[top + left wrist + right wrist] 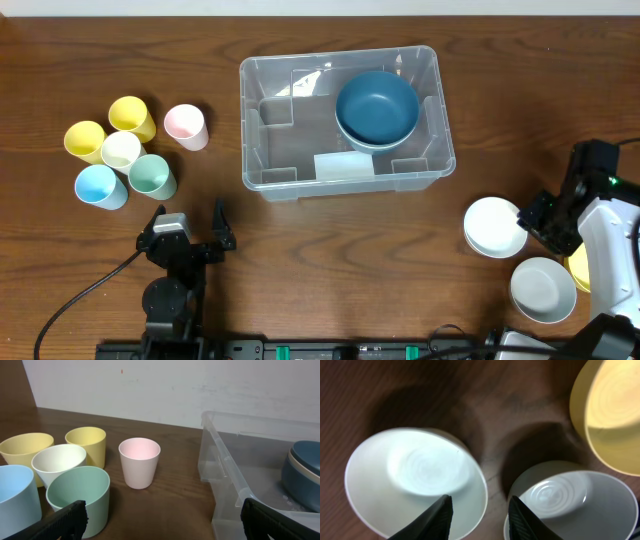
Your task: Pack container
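The clear container (270, 130) stands at the table's middle back, with a dark blue bowl (377, 107) in its right half. It also fills the right of the left wrist view as the container (225, 467) with the blue bowl (305, 470). My right gripper (528, 222) hangs over the right rim of a white bowl (492, 226). In the right wrist view this gripper (480, 515) is open. One finger is over the white bowl (415, 467) and the other outside its rim, neither touching. My left gripper (190, 238) is open and empty near the front edge.
A second white bowl (543, 289) and a yellow bowl (612, 410) lie close to the right gripper. Several cups stand at the left: yellow (131, 117), pink (186, 126), white (122, 150), green (152, 176) and light blue (101, 186).
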